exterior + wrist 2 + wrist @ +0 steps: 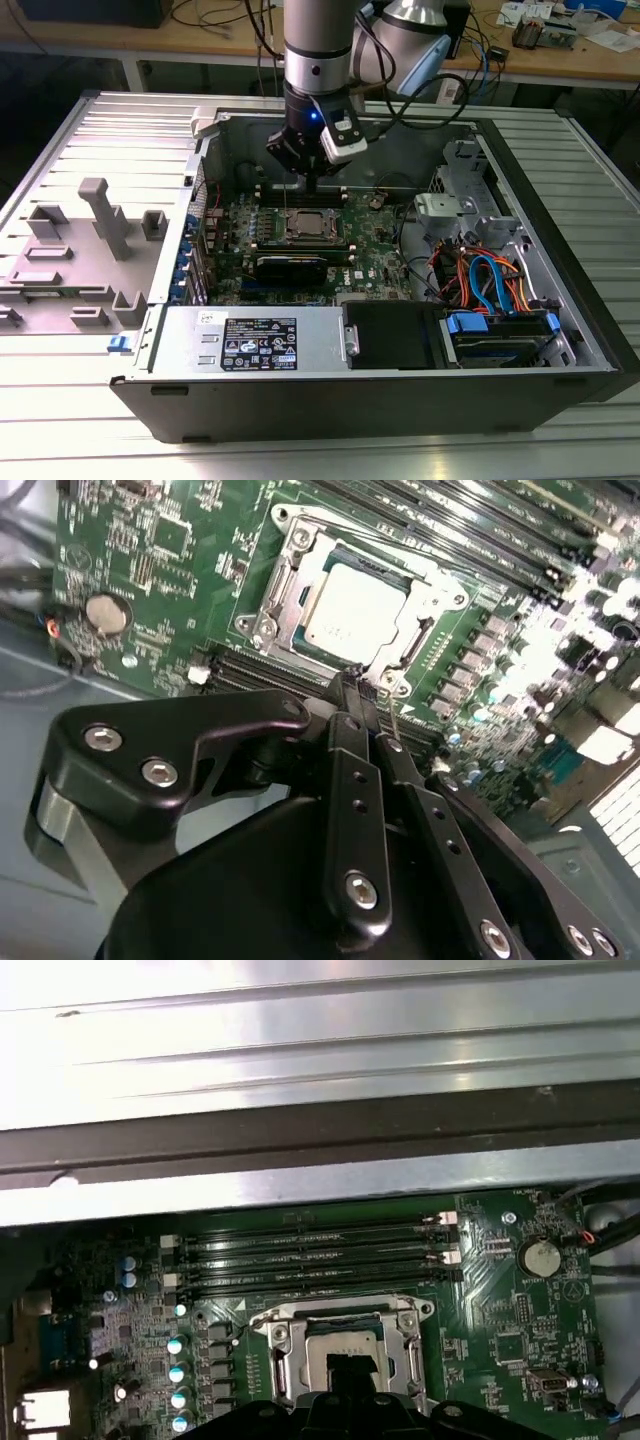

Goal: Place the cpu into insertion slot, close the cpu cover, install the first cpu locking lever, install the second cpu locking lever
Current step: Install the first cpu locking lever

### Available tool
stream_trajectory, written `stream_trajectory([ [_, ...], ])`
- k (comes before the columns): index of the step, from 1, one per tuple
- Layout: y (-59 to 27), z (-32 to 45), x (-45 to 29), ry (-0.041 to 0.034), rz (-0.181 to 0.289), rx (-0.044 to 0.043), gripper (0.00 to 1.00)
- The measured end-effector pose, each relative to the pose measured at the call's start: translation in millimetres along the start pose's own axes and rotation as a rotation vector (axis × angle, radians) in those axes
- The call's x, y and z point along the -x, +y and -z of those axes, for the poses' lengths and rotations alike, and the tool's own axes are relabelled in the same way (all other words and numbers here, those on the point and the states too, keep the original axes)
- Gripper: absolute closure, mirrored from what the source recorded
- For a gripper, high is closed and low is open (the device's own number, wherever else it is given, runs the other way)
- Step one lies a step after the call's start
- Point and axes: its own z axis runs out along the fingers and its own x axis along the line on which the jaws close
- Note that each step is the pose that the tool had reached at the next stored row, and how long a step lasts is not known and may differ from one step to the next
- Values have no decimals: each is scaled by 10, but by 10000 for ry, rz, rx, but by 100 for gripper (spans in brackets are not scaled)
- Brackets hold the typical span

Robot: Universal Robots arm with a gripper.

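Tool (pixel 352 683) at cpu cover (pixel 432 598) (second wrist view).

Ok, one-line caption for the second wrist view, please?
Shut tool at the edge of the insertion slot, with the cpu seated inside and the cpu cover lowered around it.

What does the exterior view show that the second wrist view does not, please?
Exterior view, not the wrist one: the arm, the power supply, the blue and orange cables and a grey tray beside the case. Second wrist view, not the exterior: the bolts on the gripper's black links. Both: the gripper above the green motherboard, by the cpu under the cpu cover.
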Motion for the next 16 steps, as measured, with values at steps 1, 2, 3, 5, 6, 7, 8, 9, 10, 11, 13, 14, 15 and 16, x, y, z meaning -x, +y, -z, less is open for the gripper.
stream_trajectory([
  [1, 0, -1, 0, 6, 174, 3, 89],
  [2, 0, -1, 0, 15, 480, 3, 89],
  [3, 0, -2, -4, 20, 637, 1, 89],
  [5, -2, -2, -32, 21, 727, 4, 89],
  [6, -3, -1, -55, 22, 735, 2, 89],
  [7, -5, -1, -91, 22, 739, 2, 89],
  [8, -7, 0, -122, 22, 741, 1, 89],
  [9, -9, 0, -151, 21, 740, 2, 89],
  [10, -11, 1, -182, 21, 742, 1, 89],
  [11, -17, 2, -231, 20, 745, 2, 89],
  [13, -27, 3, -310, 20, 776, 1, 89],
  [14, -32, 4, -334, 20, 784, 2, 89],
  [15, -36, 4, -352, 19, 788, 2, 89],
  [16, -41, 4, -373, 19, 794, 3, 89],
])
